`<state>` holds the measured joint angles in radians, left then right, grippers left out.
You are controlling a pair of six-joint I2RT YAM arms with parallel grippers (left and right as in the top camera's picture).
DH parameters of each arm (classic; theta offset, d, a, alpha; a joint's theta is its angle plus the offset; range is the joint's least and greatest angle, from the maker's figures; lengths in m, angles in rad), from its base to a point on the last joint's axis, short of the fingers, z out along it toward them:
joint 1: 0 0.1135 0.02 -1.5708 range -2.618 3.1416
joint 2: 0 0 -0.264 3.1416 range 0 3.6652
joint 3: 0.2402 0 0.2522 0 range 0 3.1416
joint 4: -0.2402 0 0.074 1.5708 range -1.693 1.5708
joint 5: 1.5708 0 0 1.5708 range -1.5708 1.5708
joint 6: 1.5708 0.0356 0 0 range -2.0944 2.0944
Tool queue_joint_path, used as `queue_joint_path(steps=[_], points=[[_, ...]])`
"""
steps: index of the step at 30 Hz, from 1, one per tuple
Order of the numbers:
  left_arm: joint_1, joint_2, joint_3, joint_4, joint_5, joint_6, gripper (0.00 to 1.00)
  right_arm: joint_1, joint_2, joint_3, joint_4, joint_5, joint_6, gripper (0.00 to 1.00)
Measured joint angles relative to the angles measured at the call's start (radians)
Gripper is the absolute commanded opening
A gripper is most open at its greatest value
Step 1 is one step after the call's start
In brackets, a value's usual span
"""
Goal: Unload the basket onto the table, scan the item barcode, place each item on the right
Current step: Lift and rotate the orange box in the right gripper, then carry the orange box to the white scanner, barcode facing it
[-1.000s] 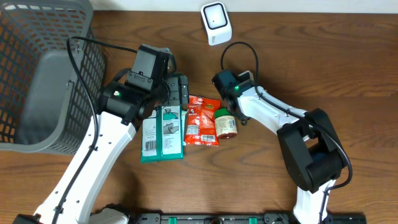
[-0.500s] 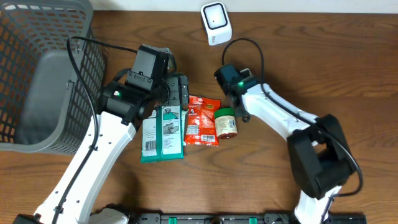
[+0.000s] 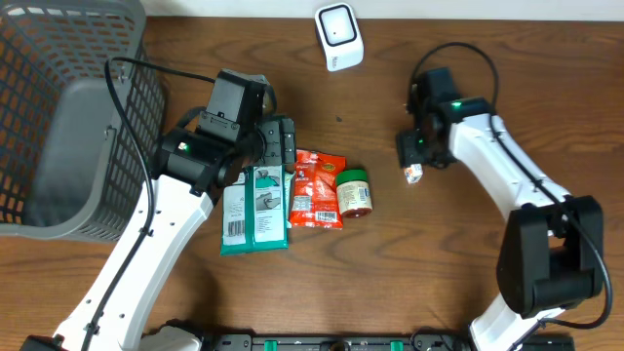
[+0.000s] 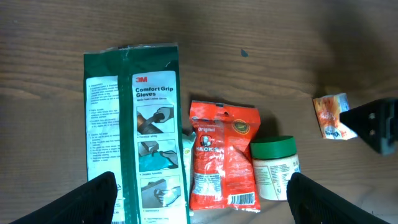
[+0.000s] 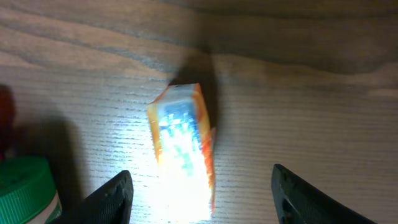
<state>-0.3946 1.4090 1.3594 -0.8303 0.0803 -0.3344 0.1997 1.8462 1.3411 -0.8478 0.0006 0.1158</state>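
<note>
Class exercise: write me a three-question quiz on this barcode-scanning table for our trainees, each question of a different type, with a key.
1. True or false: the green-lidded jar lies right beside the red snack pouch.
2. Which item lies on the wood directly under the right claw? A) green-lidded jar B) small orange packet C) red snack pouch
3. Fill in: the left claw hovers over the goods with its jaws ____.
Key: 1 true; 2 B; 3 open.
</note>
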Motion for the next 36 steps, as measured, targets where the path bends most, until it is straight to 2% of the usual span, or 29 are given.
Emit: queue_joint_path(steps=[7, 10, 16, 20, 22, 26, 31, 36], points=[[0.0, 0.0, 0.0, 0.0, 0.0, 0.0, 0.87, -0.012, 0.0, -0.052, 0.076, -0.074, -0.031, 0.65], [0.0, 0.0, 0.0, 0.0, 0.0, 0.0, 0.87, -0.008, 0.0, -0.084, 0.122, -0.085, -0.049, 0.61], [0.0, 0.0, 0.0, 0.0, 0.0, 0.0, 0.87, -0.009, 0.0, -0.106, 0.146, -0.093, -0.066, 0.4], [0.0, 0.0, 0.0, 0.0, 0.0, 0.0, 0.87, -0.008, 0.0, -0.11, 0.158, -0.096, -0.072, 0.39], [0.0, 0.0, 0.0, 0.0, 0.0, 0.0, 0.88, -0.008, 0.0, -0.12, 0.17, -0.097, -0.072, 0.31], [0.0, 0.0, 0.0, 0.0, 0.0, 0.0, 0.87, -0.008, 0.0, -0.143, 0.185, -0.096, -0.074, 0.24], [0.0, 0.0, 0.0, 0.0, 0.0, 0.0, 0.88, -0.008, 0.0, -0.146, 0.188, -0.074, -0.077, 0.41], [0.0, 0.0, 0.0, 0.0, 0.0, 0.0, 0.87, -0.008, 0.0, -0.146, 0.186, -0.063, -0.075, 0.44]])
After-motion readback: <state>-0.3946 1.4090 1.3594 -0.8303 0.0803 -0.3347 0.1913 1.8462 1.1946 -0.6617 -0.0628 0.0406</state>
